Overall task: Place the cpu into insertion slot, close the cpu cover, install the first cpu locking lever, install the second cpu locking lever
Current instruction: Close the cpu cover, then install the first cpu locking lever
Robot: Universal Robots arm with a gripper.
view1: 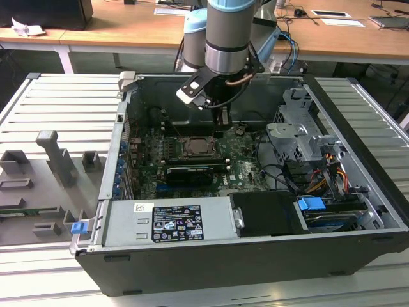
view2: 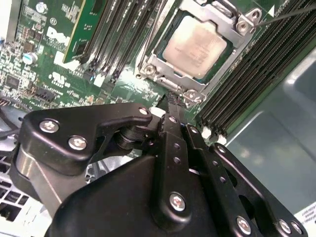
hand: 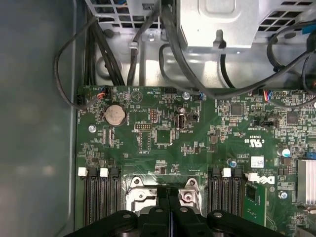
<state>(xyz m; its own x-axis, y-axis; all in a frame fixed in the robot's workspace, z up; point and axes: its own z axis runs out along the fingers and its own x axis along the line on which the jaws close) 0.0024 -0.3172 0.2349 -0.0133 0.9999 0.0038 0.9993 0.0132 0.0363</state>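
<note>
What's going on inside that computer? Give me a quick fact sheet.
Setting: open computer case, motherboard exposed
Cpu: lies under the cover, silvery top showing through its window
Cover: down, framing the cpu
Gripper: shut, holding nothing, tip beside the cover's edge
Lever: thin rod by the cover's corner; cannot tell if latched

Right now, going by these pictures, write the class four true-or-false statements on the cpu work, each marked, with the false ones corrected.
1. The cpu lies framed by the cpu cover. True.
2. The cpu cover stands raised open. False: it lies flat around the cpu.
3. The gripper holds the cpu. False: its fingers are shut together by the cover's edge, apart from the cpu.
4. Long black memory slots run on both sides of the cpu. True.
</note>
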